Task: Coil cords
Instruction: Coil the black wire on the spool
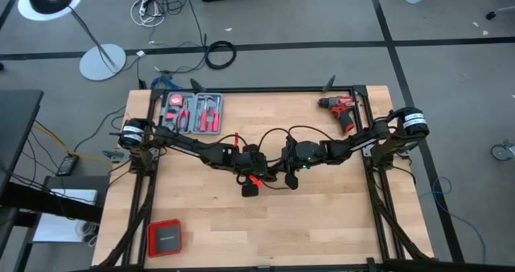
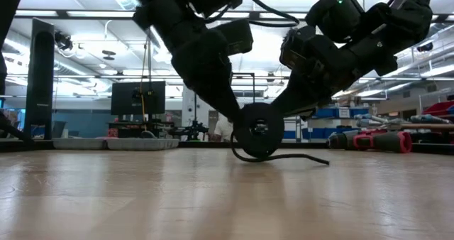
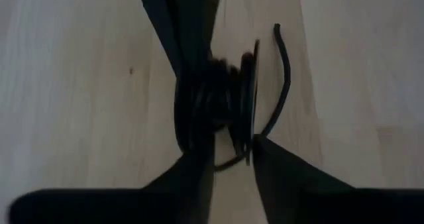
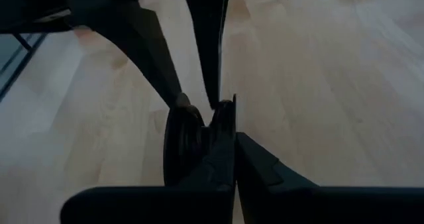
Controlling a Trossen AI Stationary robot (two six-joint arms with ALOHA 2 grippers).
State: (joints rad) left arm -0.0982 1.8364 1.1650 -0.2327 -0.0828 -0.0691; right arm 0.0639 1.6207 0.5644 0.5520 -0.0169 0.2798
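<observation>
Clearly the cord (image 2: 284,157) is light and limp: most of it sits wound in a small upright coil (image 3: 215,108) at mid-table, one loose tail trailing flat on the wood beside it. The right gripper (image 4: 228,141) is clamped shut on the coil's edge, while the left gripper (image 3: 232,148), directly opposite and almost touching, has its fingers parted around the windings. I judge the tail wants taking near its free end, since slack would spring loose.

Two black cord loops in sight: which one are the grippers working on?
The thin cord coiled at the table's middle, between the left gripper and right gripper. The thicker cable ring lies on the floor beyond the table.
</observation>
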